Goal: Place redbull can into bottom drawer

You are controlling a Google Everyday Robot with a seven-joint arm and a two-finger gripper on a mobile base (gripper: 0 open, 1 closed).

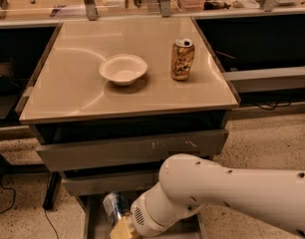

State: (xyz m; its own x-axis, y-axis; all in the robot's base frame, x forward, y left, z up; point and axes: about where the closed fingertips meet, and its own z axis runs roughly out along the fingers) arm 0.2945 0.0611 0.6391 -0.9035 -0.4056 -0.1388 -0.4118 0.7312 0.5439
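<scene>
The gripper [121, 226] sits low at the front of the cabinet, over the open bottom drawer [94, 223], and appears clenched on the redbull can [114, 206]. The can juts up and to the left from the gripper, its long axis tilted and its silver top uppermost, with the drawer's grey floor just beneath it, so the coming release looks to turn on lowering it straight down. There is one redbull can, one gold-brown can [182, 59], one bowl [123, 68], one arm and three drawers.
</scene>
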